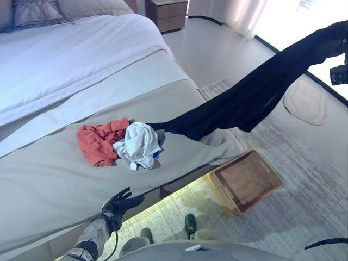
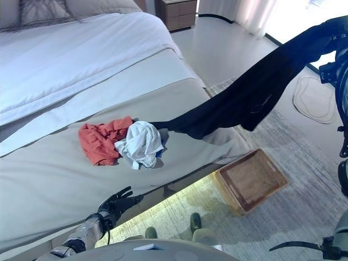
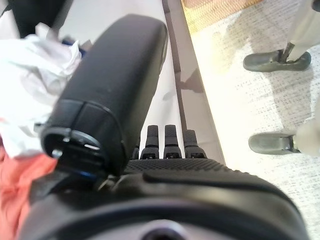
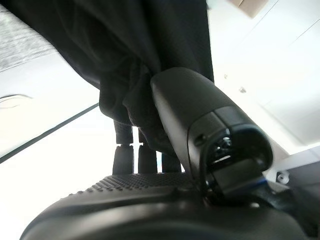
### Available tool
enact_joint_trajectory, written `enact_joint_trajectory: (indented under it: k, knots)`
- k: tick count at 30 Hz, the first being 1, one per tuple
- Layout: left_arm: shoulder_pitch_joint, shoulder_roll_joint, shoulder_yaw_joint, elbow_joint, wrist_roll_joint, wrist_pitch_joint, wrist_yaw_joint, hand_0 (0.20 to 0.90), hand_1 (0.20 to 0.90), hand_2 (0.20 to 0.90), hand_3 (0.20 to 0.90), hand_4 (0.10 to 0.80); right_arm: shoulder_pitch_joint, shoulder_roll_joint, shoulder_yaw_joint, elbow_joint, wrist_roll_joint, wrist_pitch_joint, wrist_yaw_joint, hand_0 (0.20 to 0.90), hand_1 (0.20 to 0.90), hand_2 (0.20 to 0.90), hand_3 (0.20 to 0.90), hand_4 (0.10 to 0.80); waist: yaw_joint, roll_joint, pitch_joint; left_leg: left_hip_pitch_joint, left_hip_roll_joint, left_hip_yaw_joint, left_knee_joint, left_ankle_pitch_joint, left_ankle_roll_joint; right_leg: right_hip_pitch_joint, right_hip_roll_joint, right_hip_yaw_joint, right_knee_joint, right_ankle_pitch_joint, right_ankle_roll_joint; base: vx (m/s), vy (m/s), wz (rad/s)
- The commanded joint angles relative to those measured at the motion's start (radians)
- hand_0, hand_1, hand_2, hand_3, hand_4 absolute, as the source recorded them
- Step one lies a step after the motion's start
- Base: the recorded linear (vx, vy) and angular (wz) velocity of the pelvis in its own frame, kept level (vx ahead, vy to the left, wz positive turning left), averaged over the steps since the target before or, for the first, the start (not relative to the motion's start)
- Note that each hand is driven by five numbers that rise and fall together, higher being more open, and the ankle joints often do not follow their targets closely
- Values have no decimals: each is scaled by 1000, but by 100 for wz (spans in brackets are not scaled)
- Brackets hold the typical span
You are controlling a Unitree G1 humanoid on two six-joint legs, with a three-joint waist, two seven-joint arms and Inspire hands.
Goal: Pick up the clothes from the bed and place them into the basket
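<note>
The right hand (image 4: 165,195), up at two o'clock, is gripping a black garment (image 1: 255,92) that is trailing down to the bed (image 1: 54,179). At its lower end, red (image 1: 98,142) and white clothes (image 1: 139,144) are lying bunched; the basket (image 1: 244,182) is sitting empty on the floor at five o'clock. The left hand (image 1: 120,205) is hovering relaxed at the bed's edge, seven o'clock.

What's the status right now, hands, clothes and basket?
Right hand shut on black garment, lifted, tail on bed. Left hand open, idle at bed edge. Red cloth and white cloth on bed. Basket on floor, nothing blocking.
</note>
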Motion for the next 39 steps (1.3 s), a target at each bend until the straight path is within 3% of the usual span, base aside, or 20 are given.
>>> enact_joint_trajectory:
  k: [1,18,20,21,22,24,28,32,35,39]
  knots:
    - [-1,27,-14,41,27,-35,-26,900,900,900,900,800,-122,-140,-7,-58,17,-69,-92,300,300,300,200,100,3,-18,-102,-41,48,-55,8,10,-32,-19,-2,-30,87,-33,16,35,-51,-15]
    - [-10,29,-40,55,75,-12,-47,900,900,900,900,800,-259,-197,97,-44,-1,-76,-163,300,300,300,200,100,-35,-17,-115,-7,55,-40,-30,22,-44,-5,23,1,69,-29,15,-1,-27,-5]
    - [-22,35,-43,48,122,-76,-38,900,900,900,900,800,-249,-196,85,-56,26,-75,-133,300,300,300,200,100,-44,-15,-118,-7,56,-39,-33,22,-48,-6,25,9,66,-27,17,-39,-28,-2]
    - [-39,48,-59,19,247,-185,20,900,900,900,900,800,-225,-186,66,-76,30,-69,-89,300,300,300,200,100,-50,-14,-118,-7,57,-36,-33,22,-50,-9,26,14,64,-26,17,-53,-33,-5]
    - [-58,65,-87,-43,317,-244,71,900,900,900,900,800,-194,-181,47,-121,29,-41,-62,300,300,300,200,100,-52,-13,-114,-6,58,-37,-33,23,-51,-12,28,18,71,-27,18,-65,-35,-11]
    - [-90,90,-100,-154,391,-278,219,900,900,900,900,800,-133,-165,12,-163,38,-34,-20,300,300,300,200,100,-50,-8,-107,-6,59,-40,-31,24,-50,-15,30,20,81,-30,16,-51,-15,-19]
    - [-153,152,-73,-329,687,-282,481,900,900,900,900,800,-34,-130,-43,-230,16,-9,39,300,300,300,200,100,-40,-4,-101,0,58,-49,-20,18,-50,-7,26,9,75,-27,12,-14,-9,-1]
    - [-214,238,-94,-424,884,-291,665,900,900,900,900,800,-33,-109,-37,-239,-2,35,44,300,300,300,200,100,-29,-3,-98,1,57,-62,-23,17,-55,0,23,-6,67,-26,11,-24,-23,7]
    - [-242,261,-103,-445,903,-262,748,900,900,900,900,800,-32,-94,-35,-215,-35,81,47,300,300,300,200,100,-24,-4,-96,-3,55,-69,-29,25,-59,-3,18,-19,65,-20,9,-63,-15,11]
    - [-232,267,-83,-462,967,-284,857,900,900,900,900,800,29,-102,-61,-173,-93,181,78,300,300,300,200,100,-24,-8,-100,-3,56,-76,-37,29,-63,1,15,-32,60,-19,7,-44,-12,8]
